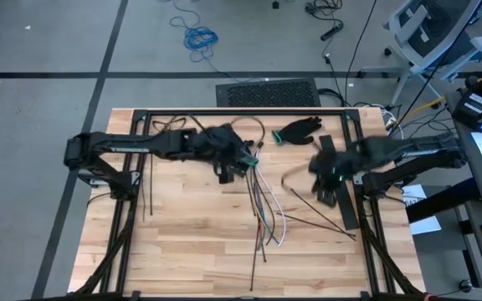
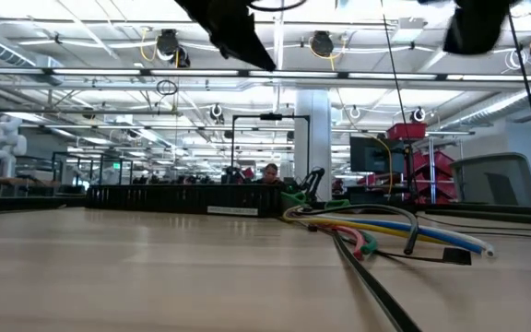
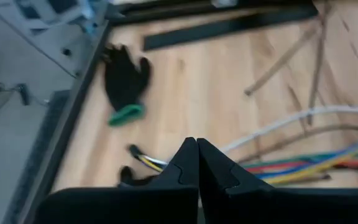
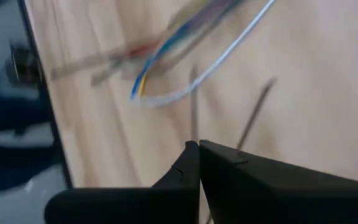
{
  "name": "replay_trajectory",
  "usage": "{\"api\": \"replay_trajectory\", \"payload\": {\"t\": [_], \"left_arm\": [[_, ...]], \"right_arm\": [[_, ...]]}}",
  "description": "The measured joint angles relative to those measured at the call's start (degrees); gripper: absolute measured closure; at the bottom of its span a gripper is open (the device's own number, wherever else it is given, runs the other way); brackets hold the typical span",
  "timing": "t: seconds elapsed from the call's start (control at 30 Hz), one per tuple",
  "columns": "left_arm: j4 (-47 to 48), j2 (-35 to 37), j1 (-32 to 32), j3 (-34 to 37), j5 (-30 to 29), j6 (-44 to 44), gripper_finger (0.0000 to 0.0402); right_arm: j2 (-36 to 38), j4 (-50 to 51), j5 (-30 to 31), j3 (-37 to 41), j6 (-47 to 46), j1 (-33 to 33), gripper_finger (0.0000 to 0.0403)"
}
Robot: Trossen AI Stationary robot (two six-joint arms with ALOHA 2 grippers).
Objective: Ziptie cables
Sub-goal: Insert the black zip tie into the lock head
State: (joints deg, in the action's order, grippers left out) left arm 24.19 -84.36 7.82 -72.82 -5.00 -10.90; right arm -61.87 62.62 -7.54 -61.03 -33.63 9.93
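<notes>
The table (image 1: 182, 234) is pale wood planking with visible grain, framed by dark rails. Nearest the front edge, the free ends of the cables (image 1: 266, 209) fan out over the boards: thin, flexible, round-section wires in white, red, green, orange and blue, gathering into a tighter bundle toward the table's middle. Several zipties (image 1: 320, 221), thin straight dark strips, lie flat just right of the fan; others lie well apart at the left (image 1: 149, 188).

The left pincer (image 1: 243, 163) hangs above the gathered end of the cables, its two dark fingers (image 3: 194, 168) pressed together, holding nothing. The right pincer (image 1: 325, 171) hangs over bare wood and zipties right of the cables, fingers (image 4: 197, 165) likewise closed and empty.

Farther back, a limp black fabric glove (image 1: 298, 130) with a green cuff lies flat near the rear rail.
</notes>
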Motion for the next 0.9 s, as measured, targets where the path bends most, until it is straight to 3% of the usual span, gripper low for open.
{"api": "replay_trajectory", "payload": {"t": [0.13,0.3,0.5,0.9], "left_arm": [[0.4,2.8,2.3,0.0,-0.4,-0.1,0.0401],[1.0,3.8,4.0,0.1,-0.1,-1.7,0.0401],[0.9,3.8,4.6,0.1,0.1,-3.1,0.0401],[0.3,5.9,4.5,0.0,2.8,-3.0,0.0401]], "right_arm": [[0.0,-13.9,-3.4,13.0,-11.0,10.2,0.0403],[-0.1,-32.1,-1.5,25.7,-27.7,18.6,0.0403],[0.0,-27.8,10.3,30.0,-36.3,19.2,0.0403],[-1.0,-24.4,9.0,31.0,-34.6,17.9,0.0403]]}}
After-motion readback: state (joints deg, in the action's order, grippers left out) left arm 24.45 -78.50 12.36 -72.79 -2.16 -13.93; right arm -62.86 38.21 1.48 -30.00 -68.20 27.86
